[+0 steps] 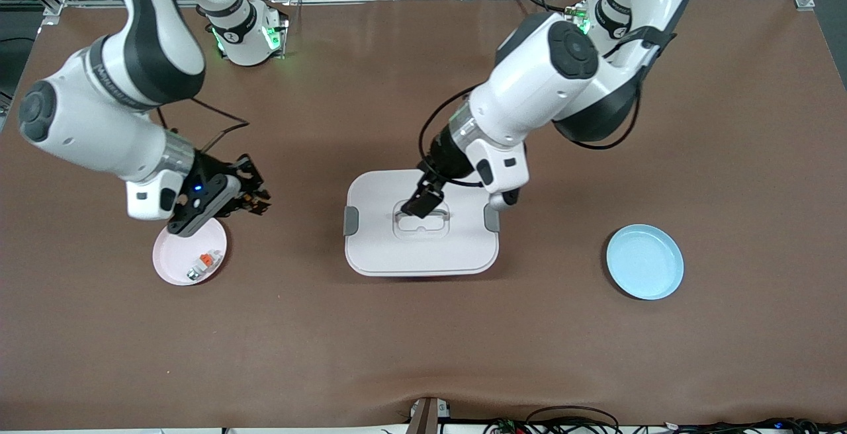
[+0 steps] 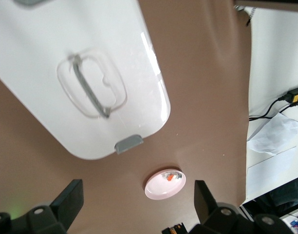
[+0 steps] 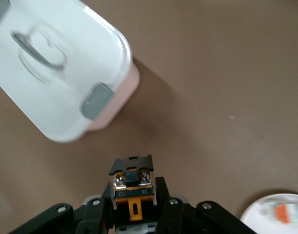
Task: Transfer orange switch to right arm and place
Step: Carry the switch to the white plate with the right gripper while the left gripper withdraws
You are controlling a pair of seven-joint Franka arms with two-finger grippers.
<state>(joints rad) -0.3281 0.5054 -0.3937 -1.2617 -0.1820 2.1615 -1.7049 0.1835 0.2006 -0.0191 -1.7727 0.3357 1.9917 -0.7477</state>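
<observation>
Over the tabletop [image 1: 397, 341] beside the pink plate [image 1: 173, 263], the right claw [image 3: 134, 207] is clamped shut on the orange switch [image 3: 133, 183], a small black part with an orange section and two screws, held up in the air at the claw's tip. On the pink plate lies a small whitish part with an orange tab [image 1: 204, 263]. The left claw [image 2: 134, 204] hangs over the white lidded box [image 1: 456, 249] at mid-table, its fingers [image 2: 68, 200] spread wide and holding nothing. A blue plate [image 1: 645, 262] sits toward the left arm's end.
</observation>
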